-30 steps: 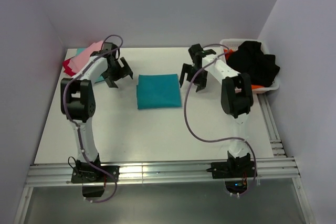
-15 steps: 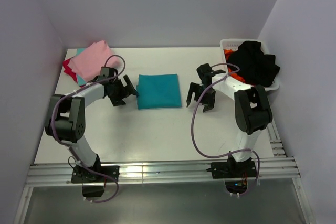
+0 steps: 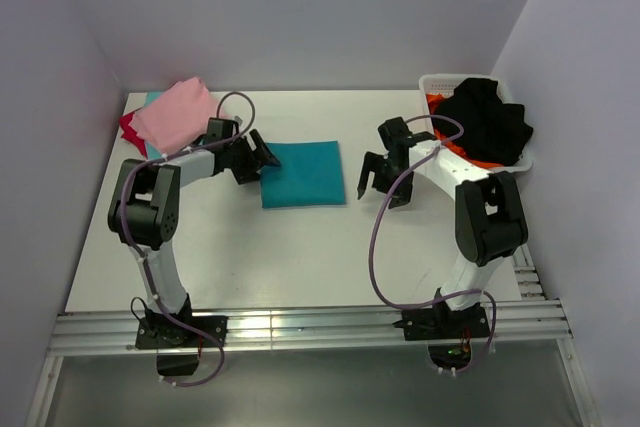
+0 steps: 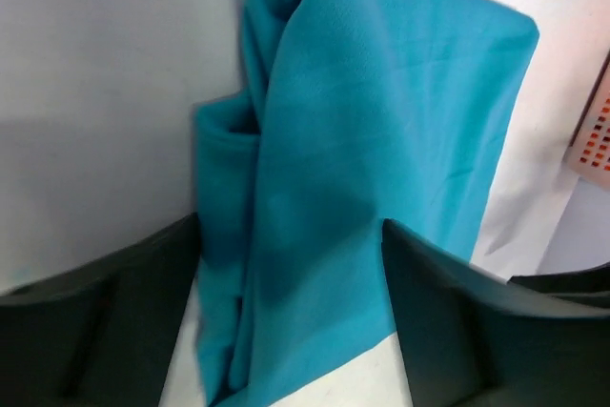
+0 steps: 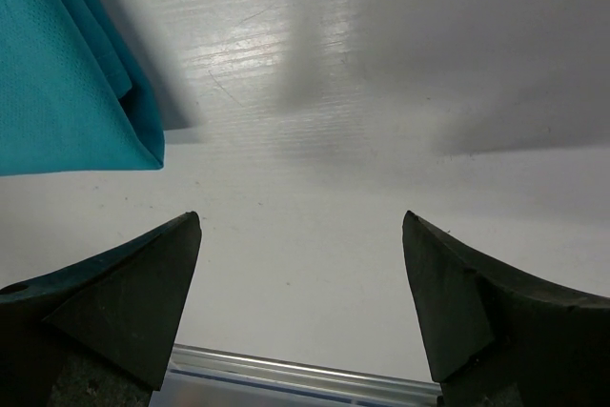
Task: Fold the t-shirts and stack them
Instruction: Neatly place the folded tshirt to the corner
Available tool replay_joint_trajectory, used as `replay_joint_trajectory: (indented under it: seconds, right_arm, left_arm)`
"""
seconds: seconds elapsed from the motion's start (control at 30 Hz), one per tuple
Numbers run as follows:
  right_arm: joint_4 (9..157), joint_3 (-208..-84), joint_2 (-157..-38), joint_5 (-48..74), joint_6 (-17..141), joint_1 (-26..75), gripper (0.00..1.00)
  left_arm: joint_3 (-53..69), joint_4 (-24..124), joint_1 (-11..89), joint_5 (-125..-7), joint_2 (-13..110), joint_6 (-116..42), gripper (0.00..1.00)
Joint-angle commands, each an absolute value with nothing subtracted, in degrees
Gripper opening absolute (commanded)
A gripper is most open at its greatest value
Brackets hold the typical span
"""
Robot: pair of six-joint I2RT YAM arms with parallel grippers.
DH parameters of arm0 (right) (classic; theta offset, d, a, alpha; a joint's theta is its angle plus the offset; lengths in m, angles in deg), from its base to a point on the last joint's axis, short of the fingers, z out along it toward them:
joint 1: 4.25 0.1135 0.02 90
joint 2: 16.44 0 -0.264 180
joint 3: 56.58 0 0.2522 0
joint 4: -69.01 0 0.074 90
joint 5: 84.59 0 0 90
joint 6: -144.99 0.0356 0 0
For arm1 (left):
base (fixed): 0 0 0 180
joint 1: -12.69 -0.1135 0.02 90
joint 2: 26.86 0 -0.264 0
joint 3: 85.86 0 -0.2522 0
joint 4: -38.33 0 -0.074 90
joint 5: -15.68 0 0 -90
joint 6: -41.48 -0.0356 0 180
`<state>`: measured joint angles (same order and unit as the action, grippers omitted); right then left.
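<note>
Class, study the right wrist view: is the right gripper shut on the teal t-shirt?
No: the right gripper is open over the table, and the teal t-shirt lies off to one side, untouched by its fingers.

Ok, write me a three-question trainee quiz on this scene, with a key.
1. True or false: the right gripper holds the teal shirt.
2. The top shirt at far left is: A pink, B yellow, C white.
3. Fill in: the teal shirt's edge lies between the open fingers of the ___ gripper.
Key: 1 false; 2 A; 3 left gripper.
</note>
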<state>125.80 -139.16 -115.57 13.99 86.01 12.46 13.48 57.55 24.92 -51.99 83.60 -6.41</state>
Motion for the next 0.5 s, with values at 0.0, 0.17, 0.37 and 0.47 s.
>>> replay_joint_trajectory:
  seconds: [0.0,0.17,0.37,0.47]
  right_arm:
    - [127.33,-138.72,-112.94,11.83,85.14,11.83,0.93]
    - [127.69,-138.64,-112.59,11.91,84.43,10.95,0.92]
    - [127.95,-139.07,-112.24,12.17,84.17,10.51,0.91]
    - [127.78,-138.90,-111.98,12.26,84.08,10.34,0.91]
  left_arm:
    - [13.05,57.90,26.58,-52.17,87.48,-5.89,0.72]
    - [10.51,59.03,26.75,-50.85,89.60,-6.15,0.40]
    - [3.32,65.52,26.67,-53.31,90.04,-8.87,0.00]
    - [-4.60,72.19,26.32,-56.11,90.13,-11.59,0.00]
